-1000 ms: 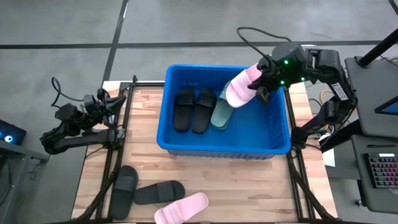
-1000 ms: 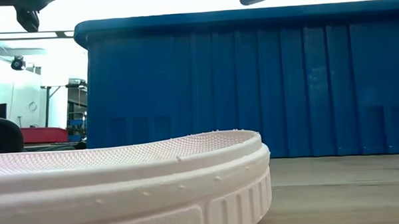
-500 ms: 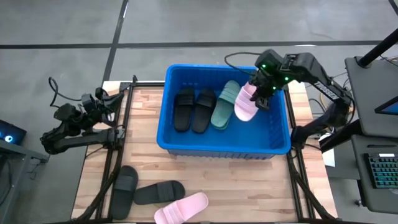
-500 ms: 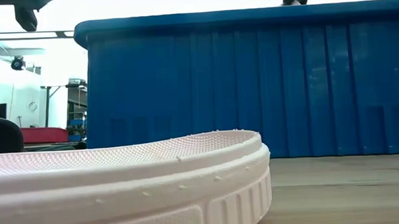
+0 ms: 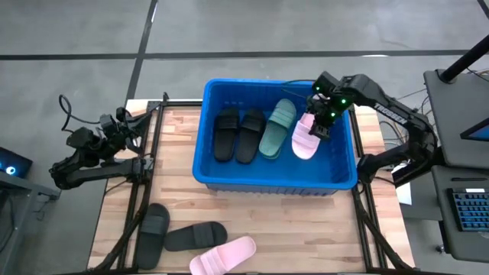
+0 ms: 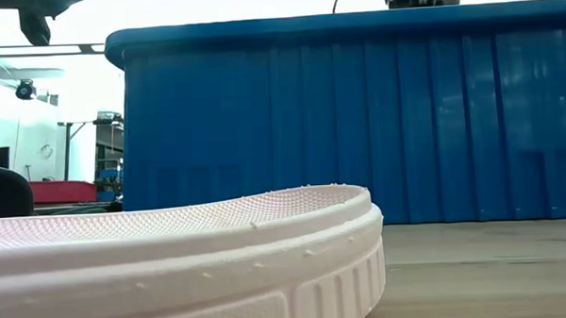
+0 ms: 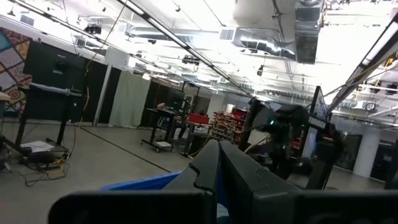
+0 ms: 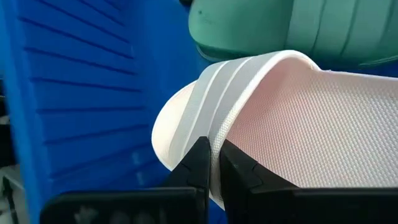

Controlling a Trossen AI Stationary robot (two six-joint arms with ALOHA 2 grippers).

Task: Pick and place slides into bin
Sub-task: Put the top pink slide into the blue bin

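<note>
In the high view the blue bin (image 5: 229, 179) stands at the table's far middle. It holds two black slides (image 5: 237, 134) and a green slide (image 5: 276, 128), lying side by side. My right gripper (image 5: 318, 126) reaches down into the bin, shut on a pale pink slide (image 5: 305, 140) just right of the green one. Two more black slides (image 5: 174, 233) and a pink slide (image 5: 223, 256) lie on the table in front of the bin. My left gripper (image 5: 137, 122) waits shut at the table's left edge, holding nothing. My right gripper pinches the pink slide's strap band (image 8: 219, 134) at its edge: one finger (image 8: 198, 165) outside the band, the other (image 8: 241, 169) under it, over the footbed. The fingers slant down from the far right. Whether the slide rests on the bin's floor I cannot tell.
The bin's right wall (image 8: 68, 93) is close beside the held slide. The pink slide (image 6: 173, 262) on the table fills the low view's foreground, with the bin's near wall (image 6: 357, 119) behind it. Bare wood shows to the bin's left and at the front right.
My right gripper has come down from above the bin's far rim into the bin, toward the near edge, tipping more steeply downward. The pink slide went with it, from high over the green slide to low beside it.
</note>
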